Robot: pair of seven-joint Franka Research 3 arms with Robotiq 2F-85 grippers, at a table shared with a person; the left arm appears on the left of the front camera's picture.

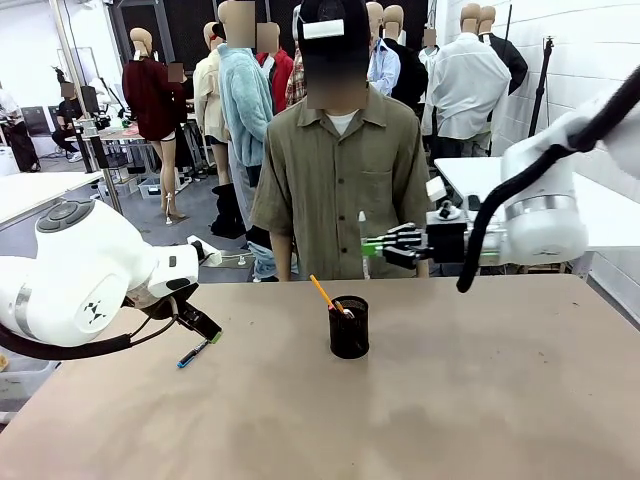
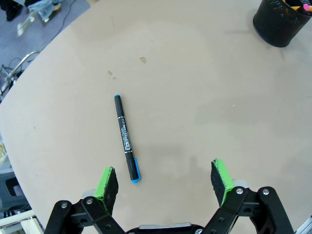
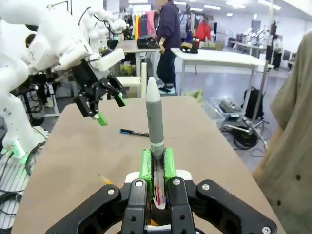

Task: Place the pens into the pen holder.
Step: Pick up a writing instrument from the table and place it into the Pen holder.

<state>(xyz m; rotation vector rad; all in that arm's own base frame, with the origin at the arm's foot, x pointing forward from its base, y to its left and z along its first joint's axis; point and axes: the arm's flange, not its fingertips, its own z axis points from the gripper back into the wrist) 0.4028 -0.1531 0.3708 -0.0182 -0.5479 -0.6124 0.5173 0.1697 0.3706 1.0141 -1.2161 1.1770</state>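
From the front, the black wire-mesh pen holder (image 1: 349, 330) stands upright near the middle of the tan surface (image 1: 480, 400); an orange pencil (image 1: 322, 292) leans out of its top toward the left; a dark marker (image 1: 192, 354) with a blue tip lies flat on the surface well to the left of the holder; the left hand (image 1: 203, 327) hangs just above that marker, tilted down; the right hand (image 1: 378, 245) is raised above the surface beyond the holder, pointing left, in front of a person (image 1: 340, 170) in an olive shirt; its green pads pinch a slim silver-white pen (image 1: 363, 228) that stands upright.

From the left wrist, the left hand (image 2: 165, 178) is spread wide with nothing between its pads; the marker (image 2: 126, 139) lies on the bare surface (image 2: 195, 87) close to one pad, a dark barrel with white print and blue at both ends; the pen holder (image 2: 282, 22) sits far off in the top corner, something orange inside.

From the right wrist, the right hand (image 3: 157, 163) is clamped narrow on the silver-white pen (image 3: 154, 117), a grey barrel with a pale pointed cap; farther off the marker (image 3: 134, 132) lies on the surface (image 3: 73, 146), the left hand (image 3: 105, 105) just above it, its fingers apart.
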